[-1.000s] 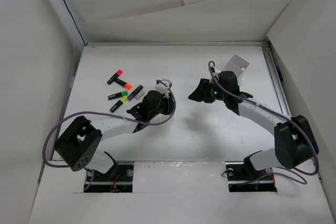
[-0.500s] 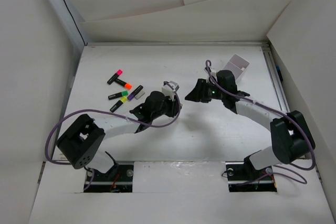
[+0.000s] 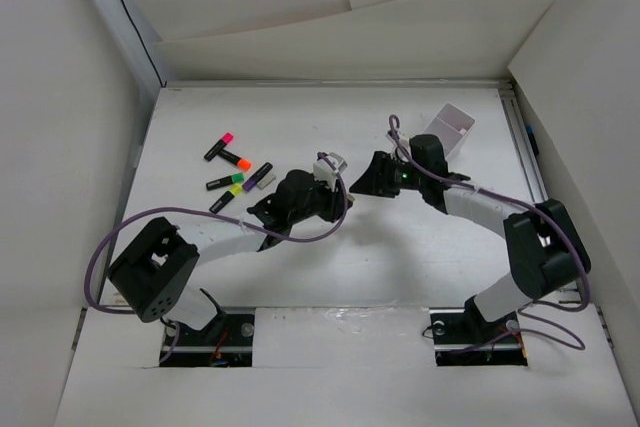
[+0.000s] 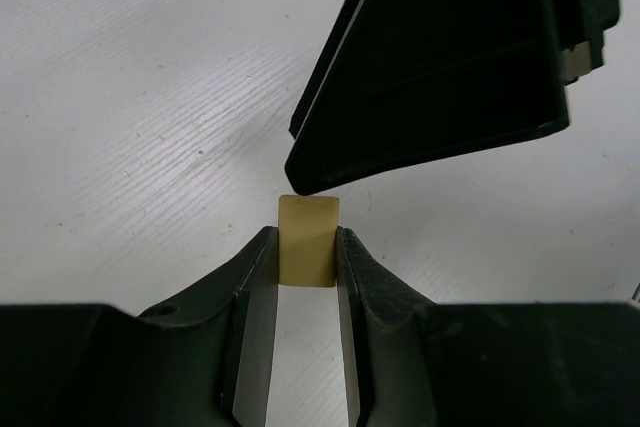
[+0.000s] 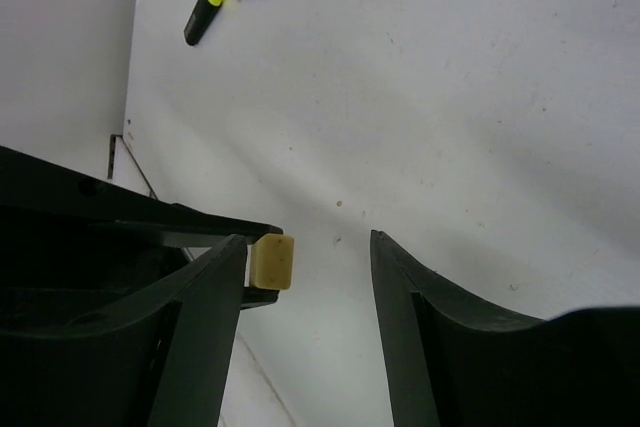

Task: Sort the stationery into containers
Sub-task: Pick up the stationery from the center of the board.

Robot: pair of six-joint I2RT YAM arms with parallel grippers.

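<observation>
Jaws of the left gripper (image 4: 306, 282) are nearly closed, pinching a small pale-yellow block (image 4: 308, 237) whose free end juts past the fingertips toward the right gripper (image 5: 305, 247); that gripper's jaws stand wide apart with nothing between them; one of its fingertips lies just beside the block, and we cannot tell whether they touch. We see both arms bent outward at the elbow, forearms angled inward, so the grippers meet tip to tip near the middle of the table (image 3: 400, 247). Farther off, on the left, the highlighters (image 3: 236, 172) lie flat in a loose cluster, their long axes mostly diagonal, the pink-capped one farthest; at the far right sits the white tray (image 3: 455, 125), well apart from them.
</observation>
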